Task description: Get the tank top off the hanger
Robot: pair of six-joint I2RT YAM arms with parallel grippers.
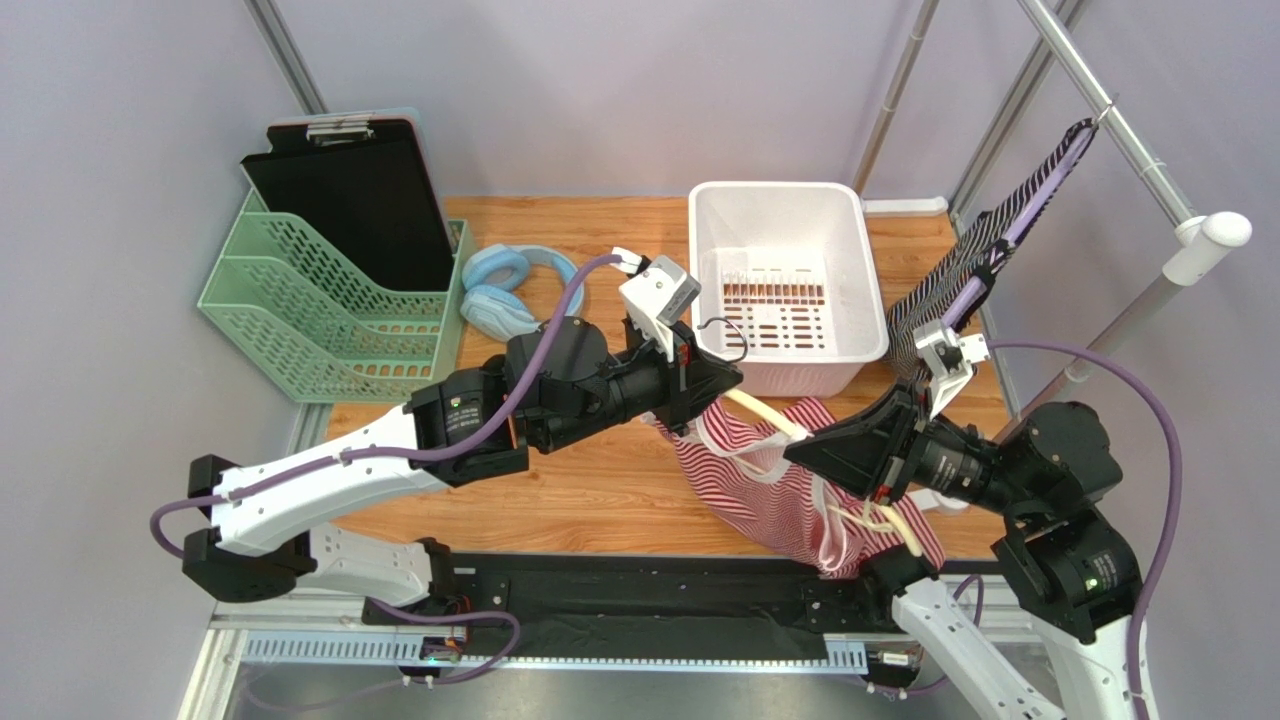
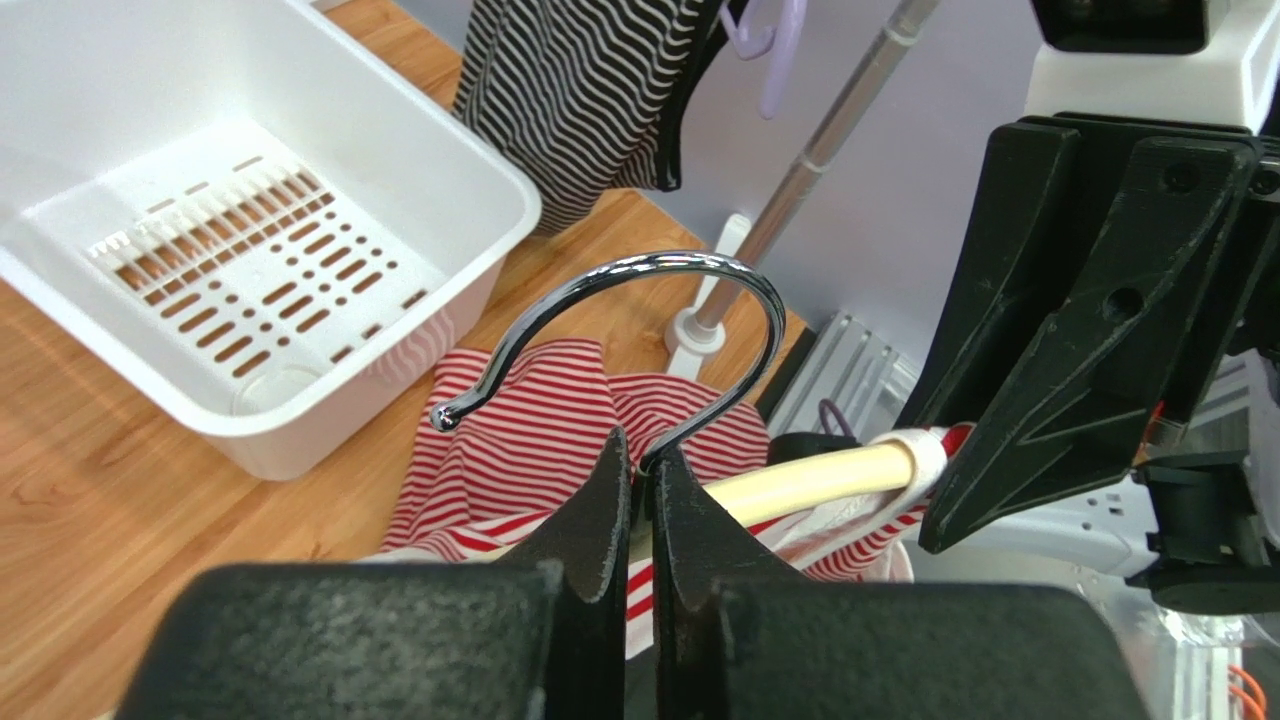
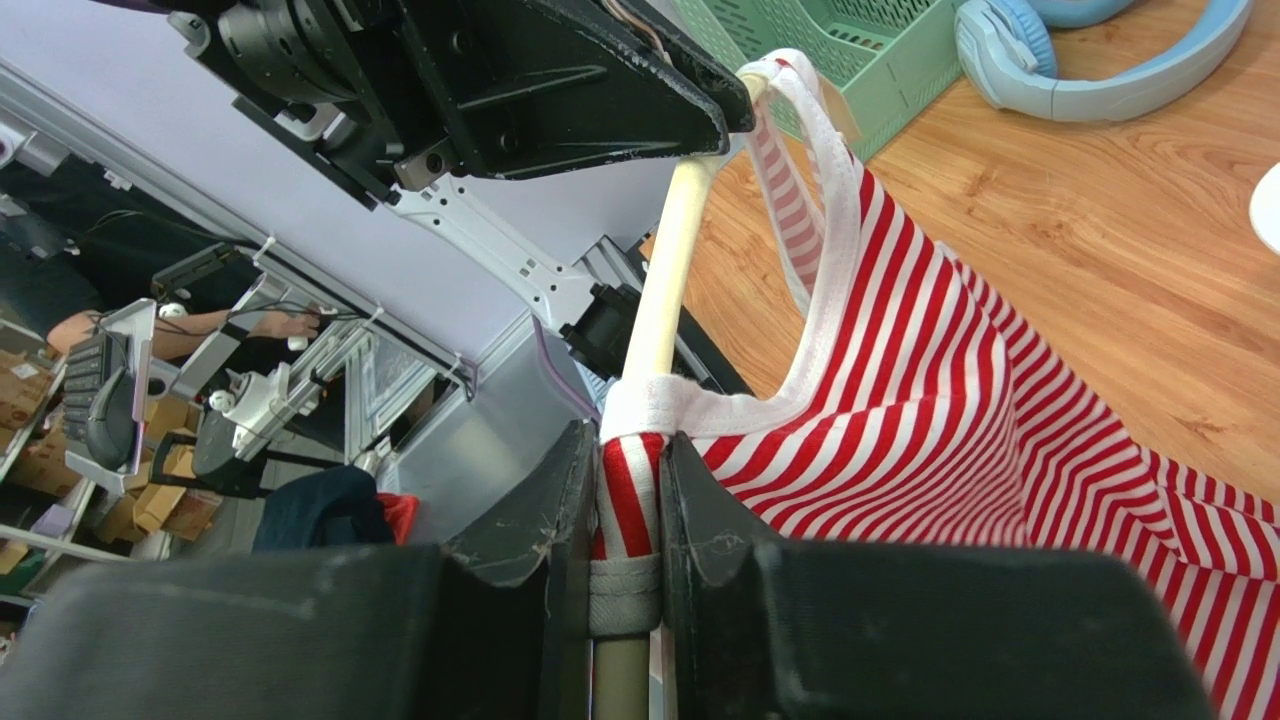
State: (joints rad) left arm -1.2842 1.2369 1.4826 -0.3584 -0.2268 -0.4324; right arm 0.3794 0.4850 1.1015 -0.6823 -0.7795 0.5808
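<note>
A red-and-white striped tank top (image 1: 751,483) hangs from a hanger with a cream bar (image 1: 766,413) and droops onto the wooden table. My left gripper (image 2: 643,458) is shut on the neck just under the hanger's chrome hook (image 2: 661,285), near the bar's middle. My right gripper (image 3: 628,465) is shut on the tank top's strap (image 3: 639,495), where it wraps the hanger bar (image 3: 669,255) on one side. In the top view the left gripper (image 1: 732,383) and right gripper (image 1: 804,446) face each other across the hanger.
A white perforated bin (image 1: 784,203) stands at the back centre. A green file tray (image 1: 323,308) with a black clipboard (image 1: 353,180) is at the back left, blue headphones (image 1: 511,288) beside it. A black-and-white striped garment (image 1: 977,255) hangs from the rack on the right.
</note>
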